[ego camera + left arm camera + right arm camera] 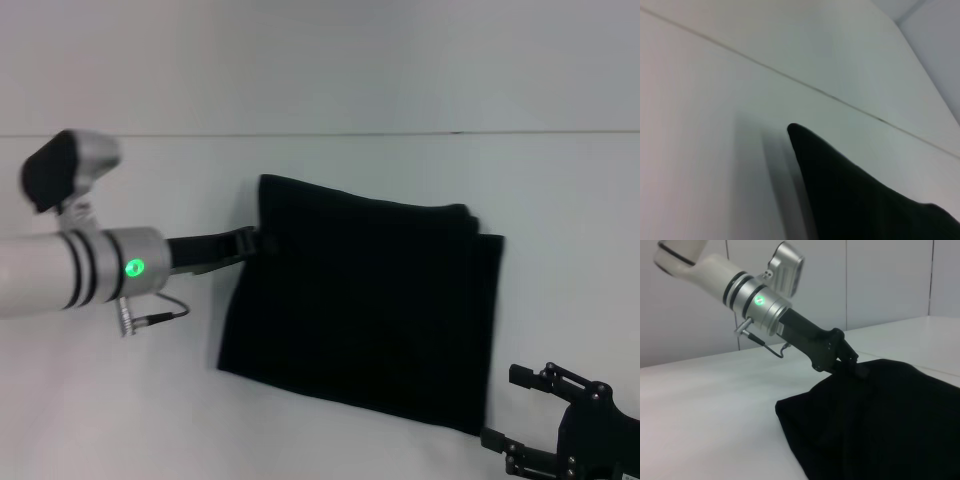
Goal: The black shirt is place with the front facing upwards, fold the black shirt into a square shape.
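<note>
the black shirt (365,305) lay folded near-square on the bench (100,400), the left gripper (252,243) at its left edge, grip state untellable, so it should lift away gently; the right gripper (528,410) waited open nearby.

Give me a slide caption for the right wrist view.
Left tool at the edge of the folded black shirt on the white table.
</note>
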Motion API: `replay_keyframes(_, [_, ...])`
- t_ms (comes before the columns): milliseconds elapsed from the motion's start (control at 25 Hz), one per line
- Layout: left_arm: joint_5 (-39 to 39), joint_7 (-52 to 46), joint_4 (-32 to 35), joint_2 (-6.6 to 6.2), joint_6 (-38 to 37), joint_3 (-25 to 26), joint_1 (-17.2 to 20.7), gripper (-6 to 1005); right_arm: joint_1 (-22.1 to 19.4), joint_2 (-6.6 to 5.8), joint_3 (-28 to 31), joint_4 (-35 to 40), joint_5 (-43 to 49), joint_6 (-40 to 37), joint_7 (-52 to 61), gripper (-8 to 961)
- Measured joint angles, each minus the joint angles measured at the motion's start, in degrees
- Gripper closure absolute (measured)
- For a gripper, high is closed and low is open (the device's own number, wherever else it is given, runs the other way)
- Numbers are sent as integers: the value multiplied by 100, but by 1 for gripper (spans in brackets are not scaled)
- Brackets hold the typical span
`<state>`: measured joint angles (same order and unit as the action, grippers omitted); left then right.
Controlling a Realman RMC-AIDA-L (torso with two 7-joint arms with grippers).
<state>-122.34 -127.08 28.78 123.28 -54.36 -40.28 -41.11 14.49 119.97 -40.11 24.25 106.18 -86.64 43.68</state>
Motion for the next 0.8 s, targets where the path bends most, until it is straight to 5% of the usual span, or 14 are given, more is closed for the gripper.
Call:
replay_keyframes(360, [953, 671, -199, 95, -315, 1371, 942, 918, 85, -8, 83, 0, -28, 74, 0, 93])
replay_keyframes(800, [1310, 1242, -715, 100, -626, 1589, 1045, 908, 143, 4, 194, 1, -31, 107, 0, 93])
